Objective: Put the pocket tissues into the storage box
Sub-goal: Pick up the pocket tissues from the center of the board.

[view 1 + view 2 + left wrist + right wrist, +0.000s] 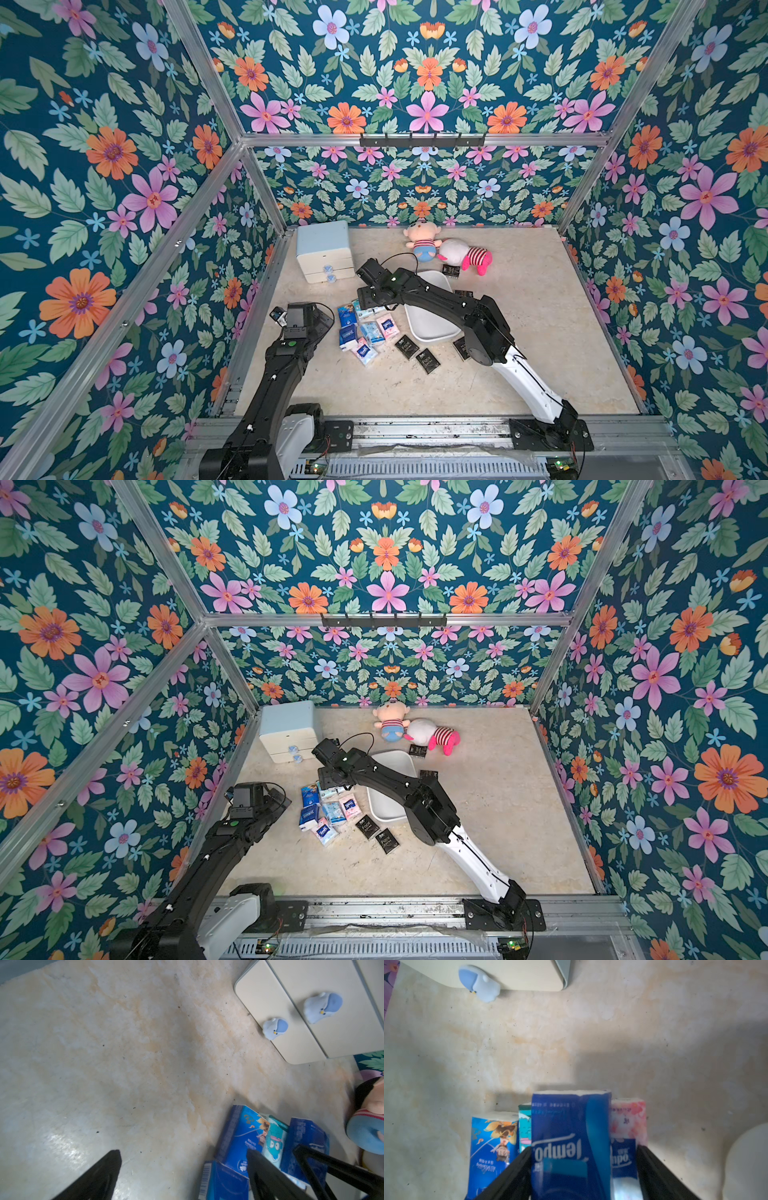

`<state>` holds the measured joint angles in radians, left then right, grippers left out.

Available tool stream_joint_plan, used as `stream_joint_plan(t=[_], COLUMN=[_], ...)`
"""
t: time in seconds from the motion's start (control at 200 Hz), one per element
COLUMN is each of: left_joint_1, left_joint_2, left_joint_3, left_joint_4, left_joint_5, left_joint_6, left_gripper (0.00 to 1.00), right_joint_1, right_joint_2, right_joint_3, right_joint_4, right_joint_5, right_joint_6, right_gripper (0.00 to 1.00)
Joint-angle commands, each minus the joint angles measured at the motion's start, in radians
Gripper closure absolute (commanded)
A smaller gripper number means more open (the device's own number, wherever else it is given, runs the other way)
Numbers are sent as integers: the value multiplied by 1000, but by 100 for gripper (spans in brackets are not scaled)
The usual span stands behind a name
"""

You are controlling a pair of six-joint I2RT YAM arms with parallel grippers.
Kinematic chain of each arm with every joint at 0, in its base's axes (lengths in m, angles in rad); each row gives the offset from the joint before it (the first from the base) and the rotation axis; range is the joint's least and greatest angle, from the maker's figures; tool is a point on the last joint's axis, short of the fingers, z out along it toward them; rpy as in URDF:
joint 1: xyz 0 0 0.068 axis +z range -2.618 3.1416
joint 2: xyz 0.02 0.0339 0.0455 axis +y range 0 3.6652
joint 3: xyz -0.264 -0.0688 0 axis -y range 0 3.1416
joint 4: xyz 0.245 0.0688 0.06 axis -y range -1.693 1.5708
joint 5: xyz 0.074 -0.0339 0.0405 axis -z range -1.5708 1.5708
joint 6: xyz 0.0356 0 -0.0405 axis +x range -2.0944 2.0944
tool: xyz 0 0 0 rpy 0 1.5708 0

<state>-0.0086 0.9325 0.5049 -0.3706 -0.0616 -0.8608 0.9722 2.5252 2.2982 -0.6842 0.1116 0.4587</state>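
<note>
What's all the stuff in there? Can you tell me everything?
coloured pocket tissues: about seven, blue, light blue and pink, heaped mid-table
black pocket tissues: at least five, black with white print, scattered around the box
storage box: one, white, right of the heap
cabinet: one, cream with light blue top, two drawers, far left corner
plush dolls: two, lying by the back wall
hook rack: one, black, on the back rail
table: one, cream marble look
left gripper: open, beside the heap
right gripper: over the heap, a blue packet between its fingers; grip unclear
</note>
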Motion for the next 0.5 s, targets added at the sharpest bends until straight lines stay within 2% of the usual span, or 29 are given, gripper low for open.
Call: stream_joint_plan(t=[0.0,0.235,0.39,0.495], left_joint_1=[1,1,1,1], left_joint_2=[-3,1,7,15], left_joint_3=[15,21,21,20], left_joint_4=[-20,-21,-14,-3], left_joint_5=[18,56,73,82], left_joint_6=[-3,-11,-5,7], left_gripper=[0,0,0,0], right_joint_1=[4,4,5,2], right_joint_2=[25,37,18,-18], right_joint_3=[33,70,70,64], right_joint_4=[-26,-51,-43,-44], right_joint_5=[25,45,59,73], right_joint_6=[8,-9,-27,-35], right_gripper=[21,33,52,54])
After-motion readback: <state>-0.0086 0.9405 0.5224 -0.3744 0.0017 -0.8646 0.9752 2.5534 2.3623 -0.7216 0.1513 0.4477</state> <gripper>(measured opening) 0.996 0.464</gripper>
